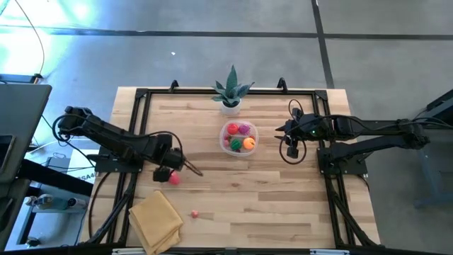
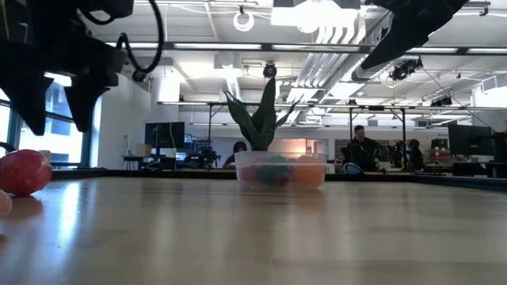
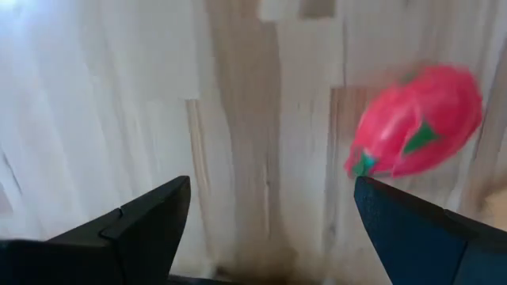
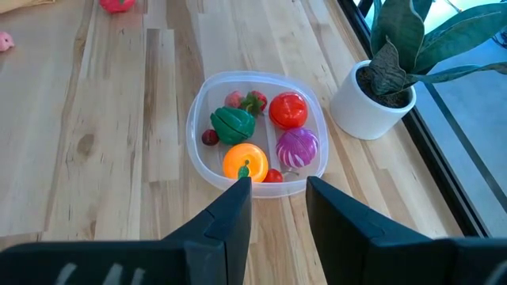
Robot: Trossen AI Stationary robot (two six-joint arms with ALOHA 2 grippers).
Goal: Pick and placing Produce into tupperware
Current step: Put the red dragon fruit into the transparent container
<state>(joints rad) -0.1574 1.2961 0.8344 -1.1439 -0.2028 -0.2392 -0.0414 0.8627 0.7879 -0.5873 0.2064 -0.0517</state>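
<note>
The clear tupperware (image 1: 238, 137) stands near the table's middle and holds several produce pieces: red, green, orange and purple (image 4: 298, 147). A pink dragon fruit (image 1: 173, 178) lies on the table at the left. My left gripper (image 1: 168, 168) hangs open just above it and touches nothing. In the left wrist view the fruit (image 3: 416, 123) shows beyond one finger, outside the gap (image 3: 269, 198). A small pink piece (image 1: 194, 213) lies nearer the front edge. My right gripper (image 4: 277, 190) is open and empty, just right of the tupperware.
A potted plant in a white pot (image 1: 231, 94) stands right behind the tupperware at the far edge. A folded yellow cloth (image 1: 156, 220) lies at the front left corner. A black frame (image 1: 139, 113) runs along the table's sides. People sit in the room beyond the table (image 2: 360, 146).
</note>
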